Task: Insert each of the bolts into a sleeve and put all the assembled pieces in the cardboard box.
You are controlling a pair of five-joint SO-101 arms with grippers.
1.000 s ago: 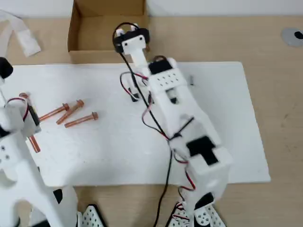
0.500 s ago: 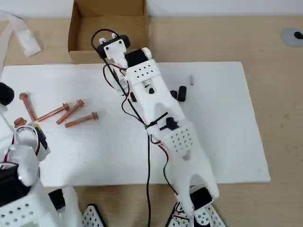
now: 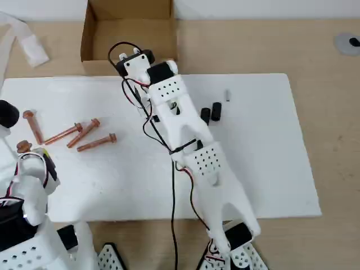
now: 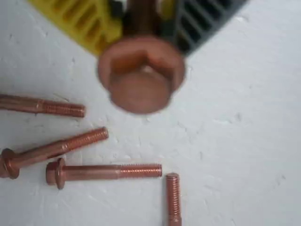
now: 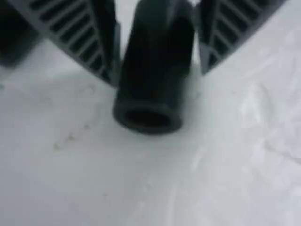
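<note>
My left gripper (image 4: 141, 19) is shut on a copper bolt (image 4: 141, 77), whose hex head faces the camera a little above the white sheet. In the high view that bolt's head (image 3: 23, 146) pokes out by the left arm (image 3: 31, 183) at the sheet's left edge. Several more copper bolts (image 3: 84, 133) lie loose there. My right gripper (image 5: 155, 56) is shut on a black sleeve (image 5: 150, 94), open end facing the camera, close over the sheet. The right arm (image 3: 180, 121) stretches toward the cardboard box (image 3: 85, 39). Two black sleeves (image 3: 210, 112) stand beside that arm.
The white sheet (image 3: 264, 157) covers most of the wooden table. A small grey part (image 3: 227, 94) lies near the sleeves. White scraps (image 3: 31, 48) sit at the back left, and a grey disc (image 3: 347, 42) at the far right edge.
The right arm has stretched out and swung left toward the box front, uncovering the two standing sleeves. The left arm has drawn back toward the near left corner with its bolt.
</note>
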